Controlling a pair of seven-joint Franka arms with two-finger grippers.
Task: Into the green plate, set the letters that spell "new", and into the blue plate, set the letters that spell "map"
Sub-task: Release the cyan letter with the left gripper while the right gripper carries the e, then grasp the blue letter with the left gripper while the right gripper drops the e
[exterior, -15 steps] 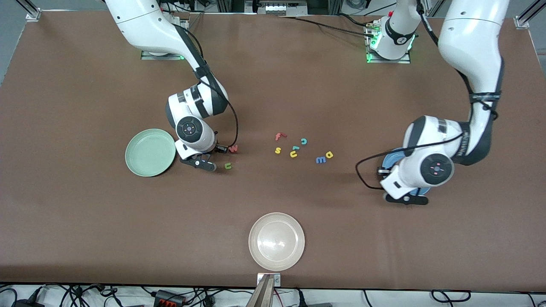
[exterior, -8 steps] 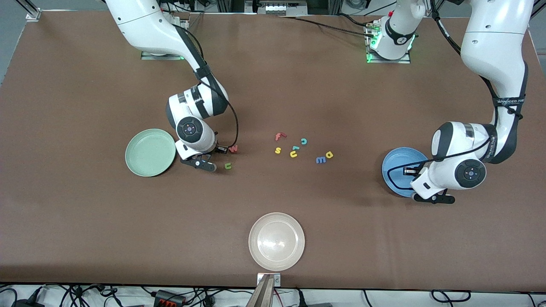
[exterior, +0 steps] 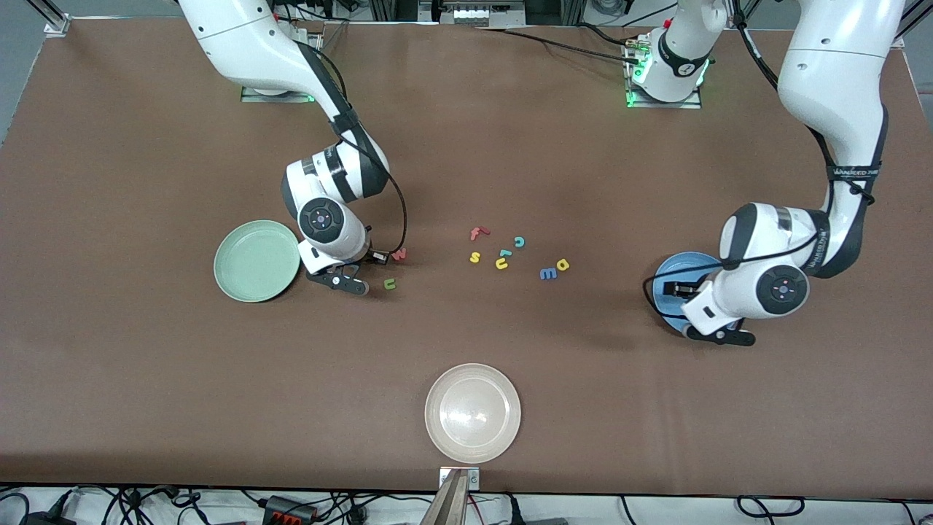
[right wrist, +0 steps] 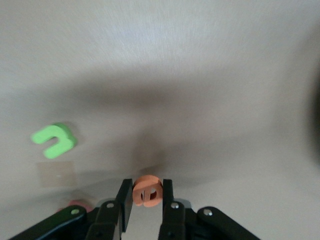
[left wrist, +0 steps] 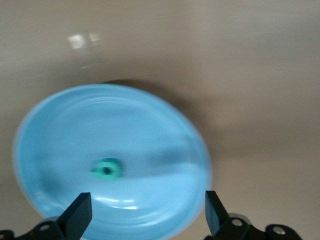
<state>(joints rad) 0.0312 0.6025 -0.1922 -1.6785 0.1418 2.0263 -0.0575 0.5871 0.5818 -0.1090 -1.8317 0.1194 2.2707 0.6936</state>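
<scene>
My right gripper (right wrist: 146, 198) is shut on the orange e (right wrist: 146, 189), low over the table beside the green plate (exterior: 255, 261). The olive-green n (exterior: 390, 284) and the pinkish-red w (exterior: 399, 254) lie on the table close to this gripper (exterior: 342, 281). My left gripper (left wrist: 146, 212) hangs open over the blue plate (left wrist: 125, 130), with nothing between its fingers. The teal p (left wrist: 106, 170) lies inside that plate. In the front view the left hand covers part of the blue plate (exterior: 669, 275). The blue m (exterior: 548, 273) and the yellow a (exterior: 562, 265) lie together mid-table.
A red f (exterior: 477, 233), a teal c (exterior: 520, 241), a yellow s (exterior: 474, 257), a yellow u (exterior: 501, 264) and one more small teal letter (exterior: 504, 253) sit mid-table. A beige-white plate (exterior: 473, 413) stands near the front edge.
My left gripper has opened, and its hand swung toward the left arm's end of the table and partly back over the blue plate. My right gripper has shut on the orange e.
</scene>
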